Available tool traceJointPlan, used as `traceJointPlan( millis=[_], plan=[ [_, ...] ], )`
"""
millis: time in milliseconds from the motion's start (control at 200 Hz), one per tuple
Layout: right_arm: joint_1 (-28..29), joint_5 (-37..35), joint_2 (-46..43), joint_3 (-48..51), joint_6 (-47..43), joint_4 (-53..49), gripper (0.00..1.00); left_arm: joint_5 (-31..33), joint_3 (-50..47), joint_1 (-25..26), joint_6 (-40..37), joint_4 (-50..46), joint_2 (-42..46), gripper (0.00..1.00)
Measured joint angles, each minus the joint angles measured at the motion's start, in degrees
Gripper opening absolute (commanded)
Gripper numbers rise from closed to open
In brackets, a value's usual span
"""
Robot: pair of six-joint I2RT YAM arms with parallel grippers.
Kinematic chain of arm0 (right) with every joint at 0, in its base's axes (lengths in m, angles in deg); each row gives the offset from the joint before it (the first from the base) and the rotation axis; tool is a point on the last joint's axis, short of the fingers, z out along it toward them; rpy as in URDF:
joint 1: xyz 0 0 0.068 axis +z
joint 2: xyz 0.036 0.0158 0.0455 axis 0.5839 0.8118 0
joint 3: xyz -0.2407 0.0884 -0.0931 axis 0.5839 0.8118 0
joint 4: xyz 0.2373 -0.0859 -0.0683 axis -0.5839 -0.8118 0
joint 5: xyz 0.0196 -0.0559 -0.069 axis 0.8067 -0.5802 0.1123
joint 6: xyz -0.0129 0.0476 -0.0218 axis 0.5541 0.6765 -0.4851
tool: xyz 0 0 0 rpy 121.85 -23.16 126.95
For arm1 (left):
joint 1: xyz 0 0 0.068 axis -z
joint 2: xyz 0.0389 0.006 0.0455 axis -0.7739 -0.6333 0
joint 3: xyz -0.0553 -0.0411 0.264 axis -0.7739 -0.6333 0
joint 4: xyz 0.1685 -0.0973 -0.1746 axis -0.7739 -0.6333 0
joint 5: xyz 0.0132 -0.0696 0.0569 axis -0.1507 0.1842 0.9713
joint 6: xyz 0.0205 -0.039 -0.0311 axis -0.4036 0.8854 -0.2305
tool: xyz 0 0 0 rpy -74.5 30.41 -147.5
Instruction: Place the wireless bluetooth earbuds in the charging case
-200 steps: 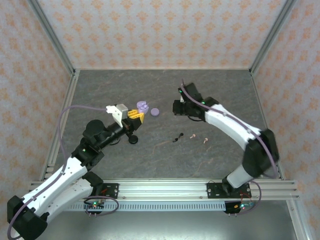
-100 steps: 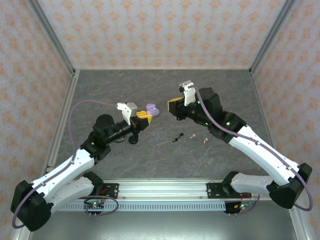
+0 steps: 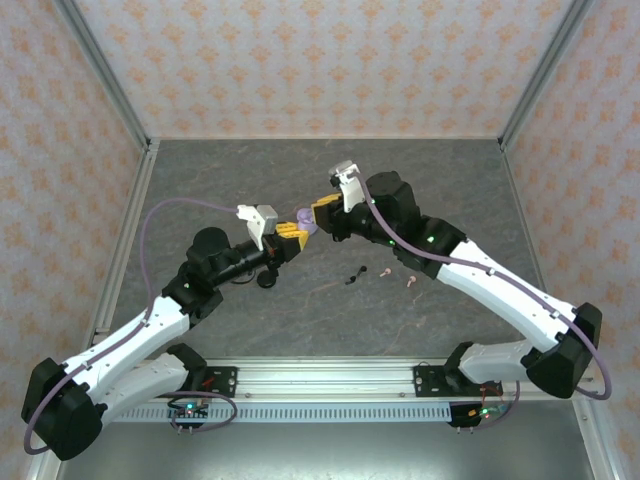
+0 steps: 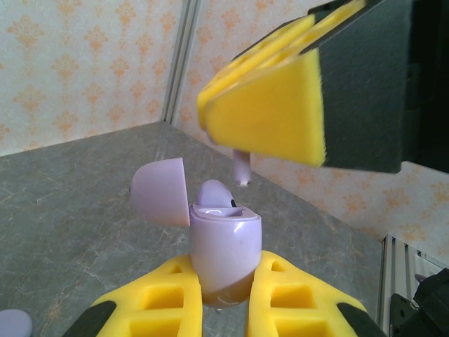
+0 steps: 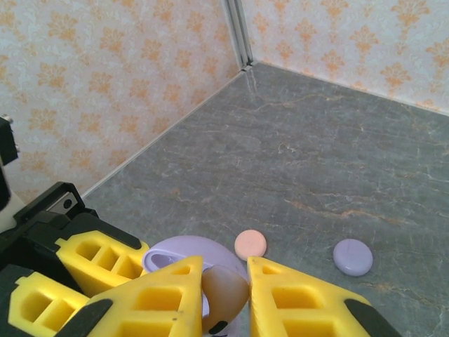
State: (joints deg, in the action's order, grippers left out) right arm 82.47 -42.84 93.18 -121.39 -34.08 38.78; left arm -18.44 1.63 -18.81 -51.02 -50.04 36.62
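Observation:
The lilac charging case (image 4: 224, 246) stands upright with its lid (image 4: 160, 191) swung open, and my left gripper (image 4: 226, 262) is shut on its lower body. One lilac earbud (image 4: 214, 193) sits in the case. My right gripper (image 5: 224, 261) is shut on a second lilac earbud (image 5: 224, 295), whose stem (image 4: 241, 167) hangs just above the open case. From above, the two grippers (image 3: 293, 230) (image 3: 322, 213) meet over the case (image 3: 305, 222) at mid-table. A black earbud pair (image 3: 356, 275) and two pale pink earbuds (image 3: 385, 272) (image 3: 410, 281) lie on the table.
A pink puck (image 5: 250, 243) and a lilac puck (image 5: 352, 256) lie on the grey table below the grippers. A black puck (image 3: 267, 279) sits beside the left arm. Patterned walls with metal rails (image 3: 105, 95) enclose the table on three sides.
My right arm swung left and brought its earbud over the open case. My left gripper carried the case a little rightward and then held still.

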Motion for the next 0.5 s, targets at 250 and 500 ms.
traceJointPlan(
  millis=[250,500],
  plan=[
    [0.2,0.8,1.2,-0.1,0.1,0.4,0.20,0.0,0.0,0.0,0.0,-0.1,-0.3,0.00],
    [0.2,1.7,1.2,-0.1,0.0,0.4,0.20,0.0,0.0,0.2,0.0,-0.1,-0.3,0.00]
  ],
)
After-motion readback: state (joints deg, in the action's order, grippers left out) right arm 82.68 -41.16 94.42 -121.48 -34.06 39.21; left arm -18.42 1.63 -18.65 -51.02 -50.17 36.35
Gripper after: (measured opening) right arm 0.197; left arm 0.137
